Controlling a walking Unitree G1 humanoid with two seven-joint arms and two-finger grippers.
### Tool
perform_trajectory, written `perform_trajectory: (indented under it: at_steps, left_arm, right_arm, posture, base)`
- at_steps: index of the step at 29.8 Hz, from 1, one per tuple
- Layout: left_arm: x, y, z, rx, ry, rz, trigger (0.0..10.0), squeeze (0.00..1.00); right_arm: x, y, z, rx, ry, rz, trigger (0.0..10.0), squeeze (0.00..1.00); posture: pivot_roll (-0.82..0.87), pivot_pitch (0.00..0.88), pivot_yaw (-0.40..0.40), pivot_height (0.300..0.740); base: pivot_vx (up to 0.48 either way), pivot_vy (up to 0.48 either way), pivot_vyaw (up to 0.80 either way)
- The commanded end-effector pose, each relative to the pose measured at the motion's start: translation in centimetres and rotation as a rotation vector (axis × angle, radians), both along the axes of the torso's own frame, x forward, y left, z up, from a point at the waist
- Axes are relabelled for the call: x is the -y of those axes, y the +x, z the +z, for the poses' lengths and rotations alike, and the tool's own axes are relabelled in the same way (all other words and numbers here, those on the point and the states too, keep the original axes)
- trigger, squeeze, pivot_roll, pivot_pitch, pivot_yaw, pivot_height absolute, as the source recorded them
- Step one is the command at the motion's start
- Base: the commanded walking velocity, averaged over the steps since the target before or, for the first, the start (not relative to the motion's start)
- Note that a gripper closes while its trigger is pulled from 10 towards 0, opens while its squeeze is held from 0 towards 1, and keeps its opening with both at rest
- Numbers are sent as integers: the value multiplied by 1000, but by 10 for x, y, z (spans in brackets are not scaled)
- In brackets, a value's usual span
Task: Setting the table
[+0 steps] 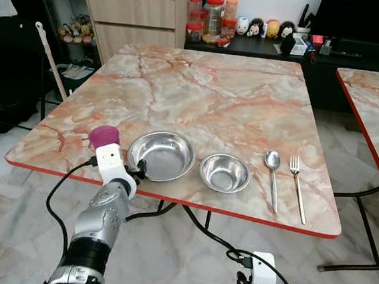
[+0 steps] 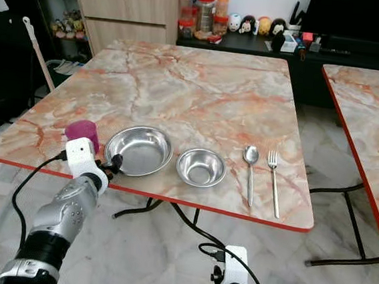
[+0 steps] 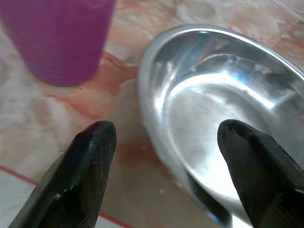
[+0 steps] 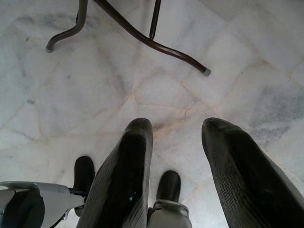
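— Left tool (image 1: 140, 171) sits at your counter's (image 1: 200, 96) near edge, by the large steel bowl's (image 1: 162, 155) rim; purple cup (image 1: 104, 136) just behind it.
— And the row? Small bowl (image 1: 225, 173), spoon (image 1: 272, 165), fork (image 1: 297, 182)—laid out rightward.
— At the left wrist, your fingers (image 3: 88, 161) gape, straddling that shiny, shallow rim, gripping nothing.
— So you're likely mid-placement; next, decide—pinch the rim or back off.
— Right tool (image 4: 173, 156) hangs parted over the floor (image 4: 223, 42).
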State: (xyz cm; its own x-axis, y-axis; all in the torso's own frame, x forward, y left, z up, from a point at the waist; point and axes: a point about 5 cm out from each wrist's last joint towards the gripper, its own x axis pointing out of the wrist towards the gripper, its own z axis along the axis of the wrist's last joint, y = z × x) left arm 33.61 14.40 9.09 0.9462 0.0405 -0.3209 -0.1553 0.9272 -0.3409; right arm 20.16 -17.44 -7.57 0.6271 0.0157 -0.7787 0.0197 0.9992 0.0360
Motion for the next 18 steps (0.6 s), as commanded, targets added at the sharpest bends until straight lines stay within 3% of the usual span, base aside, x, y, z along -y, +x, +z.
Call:
perform_trajectory:
  at_steps: [1, 10, 11, 13, 14, 18]
  left_arm:
    - [1, 2, -1, -21, 7, -1, 10000, 0]
    - [7, 8, 0, -33, -40, 12, 10000, 0]
    - [7, 8, 0, -34, -25, 10, 8275, 0]
    - [6, 8, -1, -37, 7, 6, 1020, 0]
    - [6, 7, -1, -38, 10, 7, 0, 0]
    - [6, 7, -2, -41, 5, 17, 0, 0]
  right_arm:
    - [-1, 1, 0, -4, 5, 2, 10000, 0]
    - [-4, 2, 1, -1, 8, 11, 10000, 0]
    - [-4, 2, 1, -1, 7, 13, 10000, 0]
    - [-4, 2, 0, -3, 6, 15, 10000, 0]
    - [-3, 1, 0, -3, 5, 15, 10000, 0]
    - [-3, 1, 0, -6, 3, 19, 10000, 0]
  posture:
    - [85, 0, 36, 740]
    - [79, 0, 40, 740]
    - [81, 0, 40, 740]
    - [83, 0, 38, 740]
    - [83, 0, 38, 740]
    - [84, 0, 38, 740]
  base:
    - [0, 0, 0]
    - [0, 0, 0]
    - [0, 0, 0]
    - [0, 0, 0]
    - [0, 0, 0]
    - [0, 0, 0]
